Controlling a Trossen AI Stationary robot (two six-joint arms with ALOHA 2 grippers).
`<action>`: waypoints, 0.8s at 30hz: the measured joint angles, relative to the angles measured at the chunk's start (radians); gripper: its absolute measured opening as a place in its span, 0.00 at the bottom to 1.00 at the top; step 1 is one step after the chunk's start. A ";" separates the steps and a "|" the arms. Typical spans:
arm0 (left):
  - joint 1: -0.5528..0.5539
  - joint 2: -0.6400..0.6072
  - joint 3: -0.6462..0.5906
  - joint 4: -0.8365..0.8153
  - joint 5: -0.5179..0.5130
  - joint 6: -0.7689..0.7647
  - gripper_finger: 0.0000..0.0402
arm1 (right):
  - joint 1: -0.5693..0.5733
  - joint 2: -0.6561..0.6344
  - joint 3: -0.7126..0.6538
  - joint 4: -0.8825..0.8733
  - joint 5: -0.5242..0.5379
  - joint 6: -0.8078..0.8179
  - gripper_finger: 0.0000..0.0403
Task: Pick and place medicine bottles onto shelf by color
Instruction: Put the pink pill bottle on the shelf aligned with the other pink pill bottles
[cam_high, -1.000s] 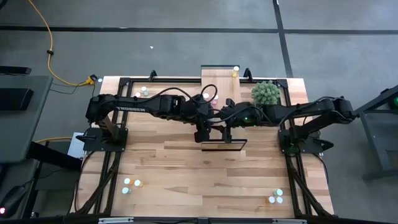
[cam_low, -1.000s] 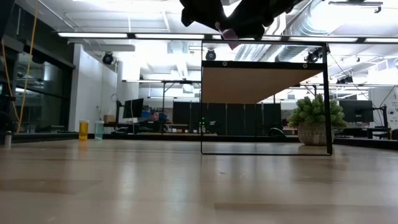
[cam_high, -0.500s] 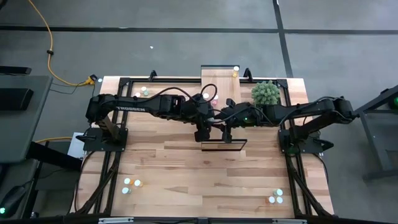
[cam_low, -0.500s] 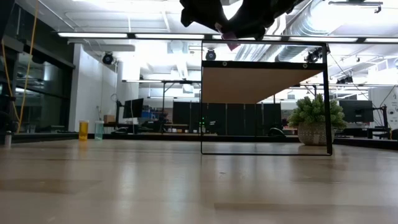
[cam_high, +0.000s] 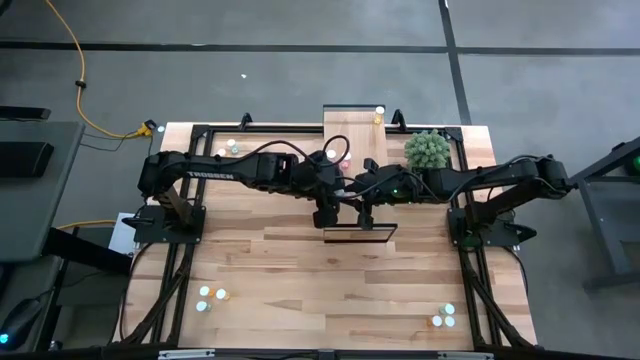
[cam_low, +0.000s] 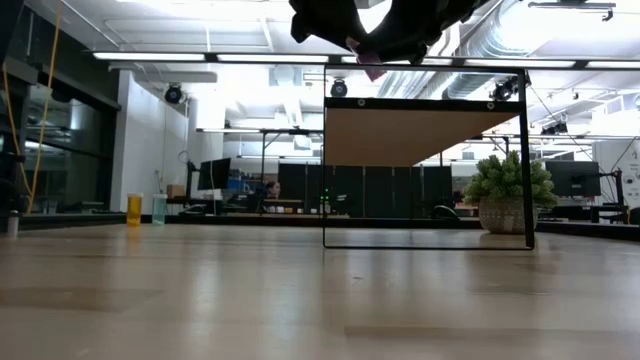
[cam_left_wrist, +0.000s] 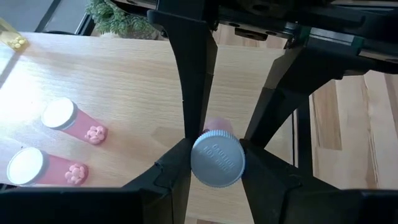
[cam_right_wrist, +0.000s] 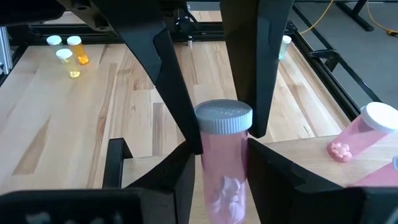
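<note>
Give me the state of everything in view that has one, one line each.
Held pink bottle: capped, pills inside, gripped in the air above the shelf.
Left gripper: shut on held pink bottle.
Right gripper: shut on held pink bottle.
Shelved pink bottles: capped, free of either gripper.
Shelf: standing on the table.

"TROSSEN" — on left arm (cam_high: 215, 176)
</note>
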 joint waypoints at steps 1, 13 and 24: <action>0.000 0.000 0.000 0.000 0.000 0.000 0.29 | 0.000 0.000 0.000 -0.001 0.000 -0.001 0.30; 0.006 0.000 0.000 -0.003 0.020 -0.016 0.49 | -0.005 0.000 0.000 -0.061 0.001 -0.001 0.26; 0.026 -0.047 0.002 -0.024 0.048 0.027 0.58 | -0.019 0.000 0.000 -0.047 -0.002 0.041 0.20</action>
